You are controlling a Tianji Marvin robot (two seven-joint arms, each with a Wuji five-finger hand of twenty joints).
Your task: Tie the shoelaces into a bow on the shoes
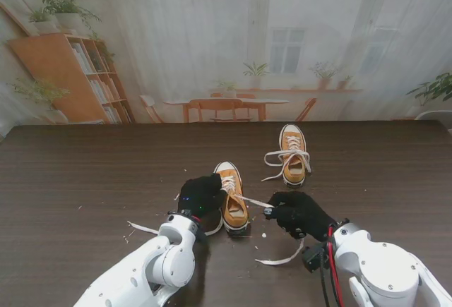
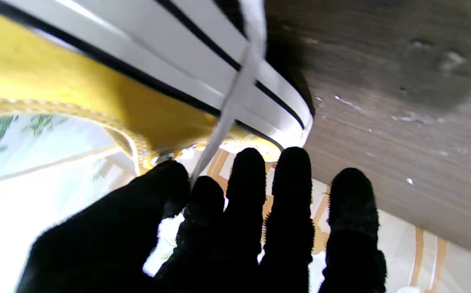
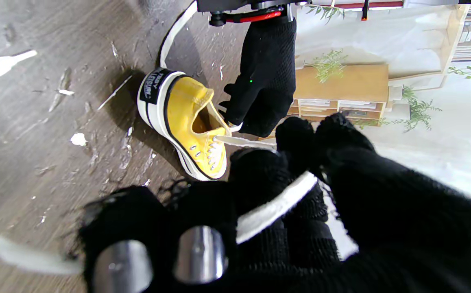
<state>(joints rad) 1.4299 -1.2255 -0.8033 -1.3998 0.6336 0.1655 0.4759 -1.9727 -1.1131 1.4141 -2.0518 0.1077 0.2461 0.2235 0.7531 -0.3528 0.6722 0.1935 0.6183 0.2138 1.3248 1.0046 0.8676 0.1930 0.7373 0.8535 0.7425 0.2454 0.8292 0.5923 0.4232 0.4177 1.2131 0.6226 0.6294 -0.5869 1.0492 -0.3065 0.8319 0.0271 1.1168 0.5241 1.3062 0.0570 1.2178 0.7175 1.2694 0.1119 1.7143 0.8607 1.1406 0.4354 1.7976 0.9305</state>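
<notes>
The flat, limp lace [image 1: 252, 200] is pinched by the right hand [image 1: 296, 213] at 3 o'clock of the shoe [image 1: 232, 195]; the left hand [image 1: 201, 194] grips the other half; tips are best gripped firmly.

before us a dark wood-grain table [image 1: 85, 180], pale scraps [image 1: 265, 236] scattered across it, a printed room backdrop [image 1: 212, 39] behind

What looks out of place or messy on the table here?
White scraps and flecks litter the dark table around the near shoe, like shed debris. The far shoe is laced, its white lace looped over the top.
</notes>
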